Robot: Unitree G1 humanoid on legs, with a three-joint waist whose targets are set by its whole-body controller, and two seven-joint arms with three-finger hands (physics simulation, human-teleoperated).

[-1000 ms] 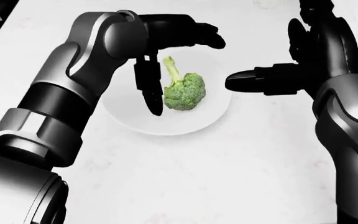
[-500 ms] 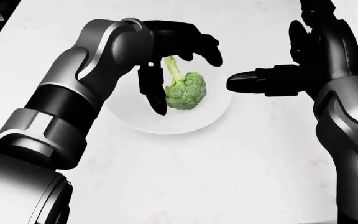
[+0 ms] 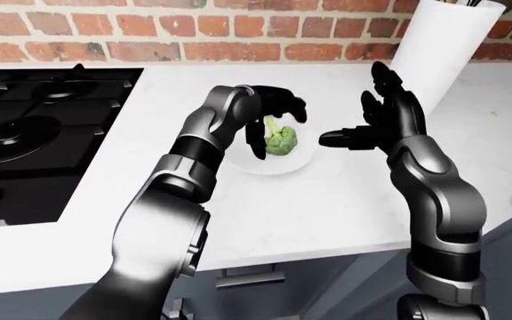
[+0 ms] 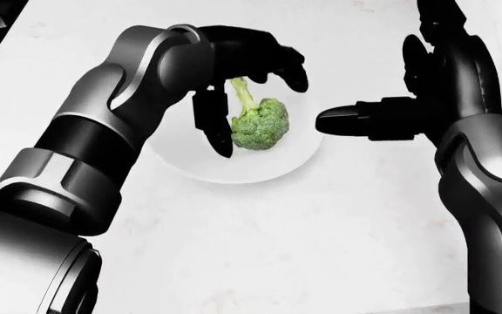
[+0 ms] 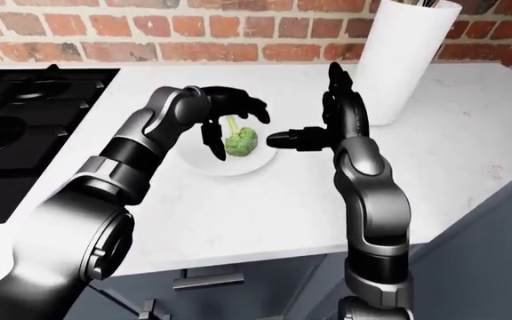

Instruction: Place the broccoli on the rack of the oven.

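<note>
Status at this station: the broccoli (image 4: pixel 258 123) lies on a white plate (image 4: pixel 233 169) on the white desk (image 3: pixel 327 200), stalk pointing toward the far side. It has not been lifted, as far as I can judge; the floret appears to rest on the plate surface.

My left hand (image 4: pixel 233 72) is arched over the broccoli. One of its fingers (image 4: pixel 215 127) hangs down just to the left of the floret, and the others curl over the stalk from the far side. The fingers are apart and stand about the vegetable without closing on it; I cannot confirm contact with the stalk.

My right hand (image 4: pixel 425 98) stands upright to the right of the plate, fingers spread, one of them stretched level toward the broccoli and stopping short of it. It holds nothing.

Surroundings: a black hob (image 3: pixel 33 133) occupies the left of the desk, a brick wall (image 3: pixel 193 27) runs along the far edge, and a tall white container (image 5: pixel 403 60) stands at the far right. The oven and its rack are not in view in any camera.

Progress assessment: early. The reach is made; the grasp is not secured. Outstanding, in my judgement: close the left fingers on the broccoli, lift it off the plate, find the oven, and set it on the rack. Nearly the whole task remains.
</note>
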